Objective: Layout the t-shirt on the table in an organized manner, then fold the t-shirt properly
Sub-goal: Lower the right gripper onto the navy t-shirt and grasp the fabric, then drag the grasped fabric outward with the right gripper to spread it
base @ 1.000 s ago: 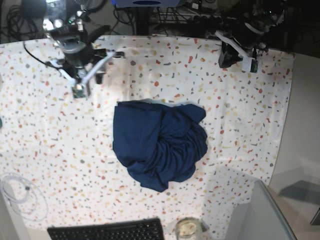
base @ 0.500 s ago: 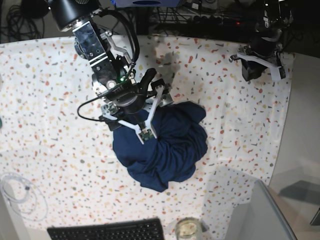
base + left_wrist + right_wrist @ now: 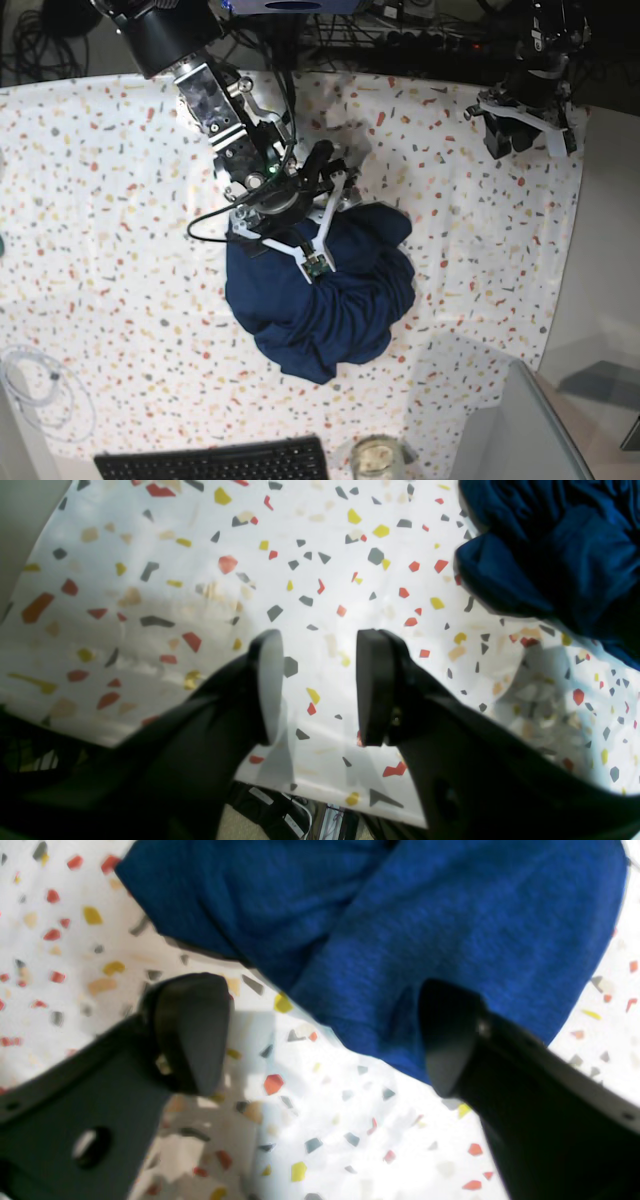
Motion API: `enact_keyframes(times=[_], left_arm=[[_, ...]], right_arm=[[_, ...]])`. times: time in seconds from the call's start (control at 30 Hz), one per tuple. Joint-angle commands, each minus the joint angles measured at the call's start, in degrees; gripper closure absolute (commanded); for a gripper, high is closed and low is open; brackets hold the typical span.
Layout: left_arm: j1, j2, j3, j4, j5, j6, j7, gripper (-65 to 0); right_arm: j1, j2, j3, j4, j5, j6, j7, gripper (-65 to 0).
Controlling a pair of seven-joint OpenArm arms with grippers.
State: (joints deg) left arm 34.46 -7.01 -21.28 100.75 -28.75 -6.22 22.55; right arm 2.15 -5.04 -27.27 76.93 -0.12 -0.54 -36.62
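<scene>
I see the t-shirt (image 3: 320,295) lying crumpled in a rounded heap near the middle of the surface (image 3: 100,250), its soft navy knit bunched into thick folds, with one flatter panel toward the camera-left side of the heap. The surface is covered in a white cloth flecked with red, orange, grey and yellow chips, slightly wrinkled toward its near right corner. My right claw (image 3: 300,232) hangs over the far left edge of the heap; in its wrist view the right claw (image 3: 320,1037) has its smooth black pads spread wide, one pad (image 3: 192,1032) over bare speckled cloth and the other (image 3: 447,1035) against the fuzzy blue fabric (image 3: 425,930), gripping nothing. My left claw (image 3: 525,125) sits well apart at the far right corner of the surface; its wrist view shows the left claw (image 3: 315,685) partly open over bare cloth, holding nothing, the shirt's edge (image 3: 550,555) off to one side. At the near edge I can see a black keyboard (image 3: 215,462), a glass jar (image 3: 376,458), a coiled white cable (image 3: 35,385) and a grey panel (image 3: 530,430).
</scene>
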Motion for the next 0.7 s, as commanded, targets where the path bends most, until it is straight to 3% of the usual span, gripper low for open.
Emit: enact_keyframes(times=[0.0,0.27,0.5,0.67], left_arm=[[0.31,-0.42,-0.3,1.1,-0.13,-0.24,-1.14,-23.5],[0.4,-0.34,-0.3,0.74,-0.04,-0.24,-1.14,-23.5],[0.14,-0.42,-0.04,0.74,-0.04,-0.24,-1.14,-23.5],[-0.04,-0.42,-0.04,0.74,-0.04,-0.24,-1.14,-23.5]], right_arm=[[1.41,-0.46,0.15,-0.05,0.08,-0.12,1.32,-44.0],[1.85,-0.37,0.41,-0.75,0.16,-0.12,2.73,-1.7],[0.88,0.51,0.5,1.1,-0.01,-0.12,2.56,-0.8],[-3.34,5.35,1.9,14.46,-0.1,-0.12,-1.4,-0.8]])
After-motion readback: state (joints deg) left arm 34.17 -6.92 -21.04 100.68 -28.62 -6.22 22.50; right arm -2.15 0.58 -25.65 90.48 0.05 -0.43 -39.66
